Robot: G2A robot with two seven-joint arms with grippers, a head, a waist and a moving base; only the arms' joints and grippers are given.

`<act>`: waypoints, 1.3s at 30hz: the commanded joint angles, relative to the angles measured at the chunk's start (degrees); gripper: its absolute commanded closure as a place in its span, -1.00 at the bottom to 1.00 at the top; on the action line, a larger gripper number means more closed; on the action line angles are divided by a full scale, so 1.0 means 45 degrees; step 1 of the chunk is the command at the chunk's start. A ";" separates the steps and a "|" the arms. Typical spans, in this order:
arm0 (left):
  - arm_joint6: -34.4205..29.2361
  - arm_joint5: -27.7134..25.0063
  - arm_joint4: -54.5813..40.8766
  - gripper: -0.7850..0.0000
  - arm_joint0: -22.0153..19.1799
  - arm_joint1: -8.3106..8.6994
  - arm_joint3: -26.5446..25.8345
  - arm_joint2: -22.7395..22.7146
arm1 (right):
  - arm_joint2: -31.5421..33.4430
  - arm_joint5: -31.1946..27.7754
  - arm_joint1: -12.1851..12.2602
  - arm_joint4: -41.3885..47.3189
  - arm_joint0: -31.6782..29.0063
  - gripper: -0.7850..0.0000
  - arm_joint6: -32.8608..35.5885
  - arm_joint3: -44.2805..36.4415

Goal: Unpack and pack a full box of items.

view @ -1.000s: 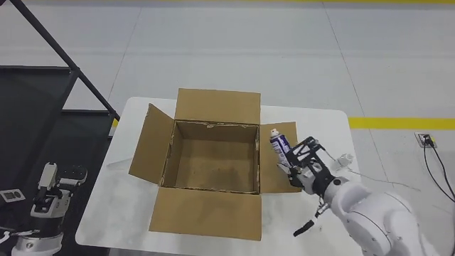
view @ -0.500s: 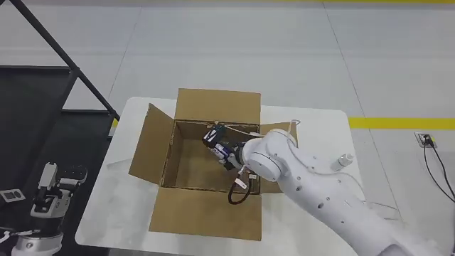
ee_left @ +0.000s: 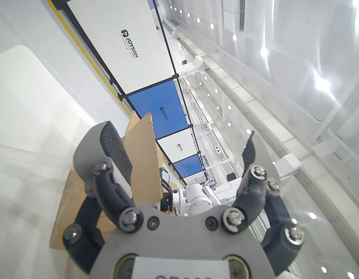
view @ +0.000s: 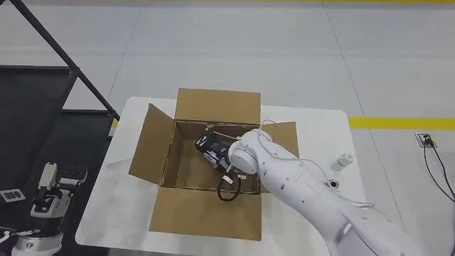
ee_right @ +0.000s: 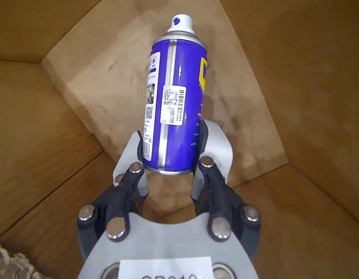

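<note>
the white table (view: 313, 124) carries an open cardboard box (view: 217, 105) with all four flaps folded outward. its brown walls and floor (ee_right: 51, 15) surround the right wrist view.

the right arm (view: 298, 185) comes in from the table's near right corner, crosses the box's right-hand wall and bends down into the box. its wrist sits around the middle of the interior, well away from the back wall.

the left gripper (ee_left: 179, 140) points upward toward the ceiling, its two ribbed fingers (ee_left: 114, 146) spread wide with nothing between them. a box flap (ee_left: 141, 158) stands beyond it.

the right gripper (ee_right: 172, 134) is inside the box (view: 211, 148), clamped on the bottom end of a blue spray can (ee_right: 176, 94). a finger presses each side of the can just above its base rim. the can juts straight out from the gripper, so its white nozzle (ee_right: 179, 23) is the far end, aimed at a lower corner of the box. from above, the can (view: 207, 142) lies tilted, pointing toward the box's left side. whether it touches the floor cannot be told.

a small clear bottle (view: 343, 161) with a white cap sits on the table to the right of the box, well apart from the can.
</note>
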 commanded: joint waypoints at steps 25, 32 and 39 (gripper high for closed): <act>0.0000 0.0000 0.0000 -1.00 0.0000 0.0000 0.0000 0.0000 | 0.3942 0.1694 0.2367 -0.3818 -0.3803 -1.00 -0.0857 -0.7986; 0.0000 0.0000 0.0000 -1.00 0.0000 0.0000 0.0000 0.0000 | 0.9608 0.1881 0.4336 -0.7171 -1.0543 -1.00 -0.0084 -1.6360; 0.0000 0.0000 0.0000 -1.00 0.0000 0.0000 0.0000 0.0000 | 1.5327 0.2010 0.4912 -0.6018 -1.6262 -1.00 -0.1951 -1.8583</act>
